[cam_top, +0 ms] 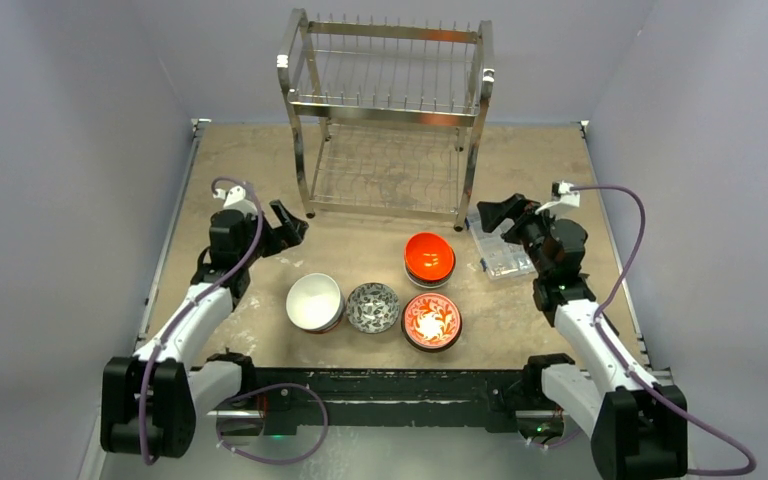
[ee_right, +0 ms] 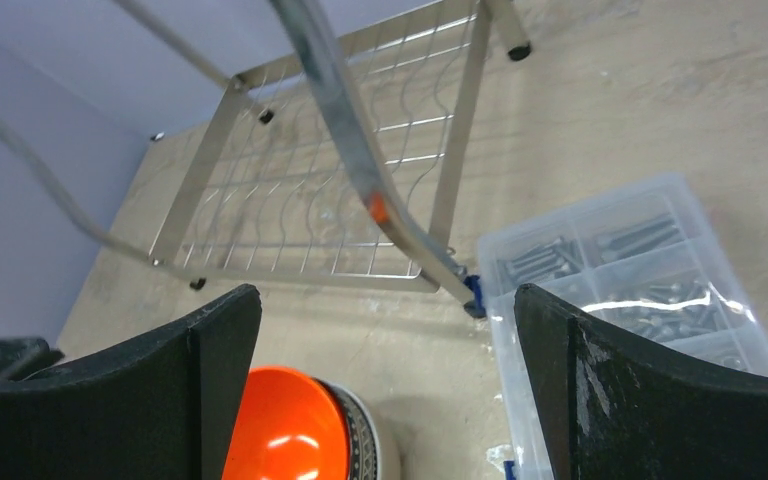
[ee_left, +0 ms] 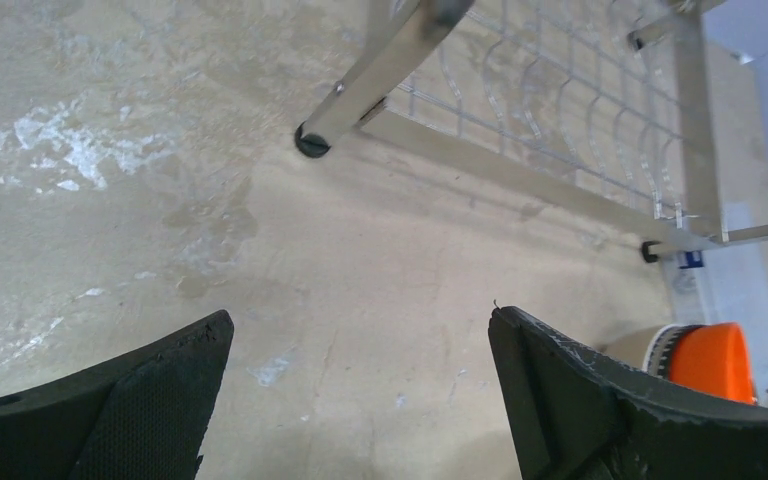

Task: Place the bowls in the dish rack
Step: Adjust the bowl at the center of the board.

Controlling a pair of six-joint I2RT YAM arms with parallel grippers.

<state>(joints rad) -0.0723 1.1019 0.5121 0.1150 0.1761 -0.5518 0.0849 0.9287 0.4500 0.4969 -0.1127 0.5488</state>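
The steel wire dish rack (cam_top: 388,115) stands at the back of the table, its shelves bare. In front of it sit the bowls: a white bowl (cam_top: 314,301), a grey-black patterned bowl (cam_top: 372,306), a red-and-white floral bowl (cam_top: 431,321) and an orange-red bowl (cam_top: 429,257) stacked on another bowl. My left gripper (cam_top: 291,224) hovers open by the rack's front left leg (ee_left: 312,142), nothing between its fingers. My right gripper (cam_top: 492,212) is open right of the orange-red bowl (ee_right: 285,427), above the clear plastic screw box. The left wrist view catches the orange-red bowl (ee_left: 712,358) at its right edge.
A clear plastic compartment box (cam_top: 498,248) holding screws lies by the rack's front right leg, just under my right gripper; it also fills the right side of the right wrist view (ee_right: 620,270). Grey walls close in the table on three sides.
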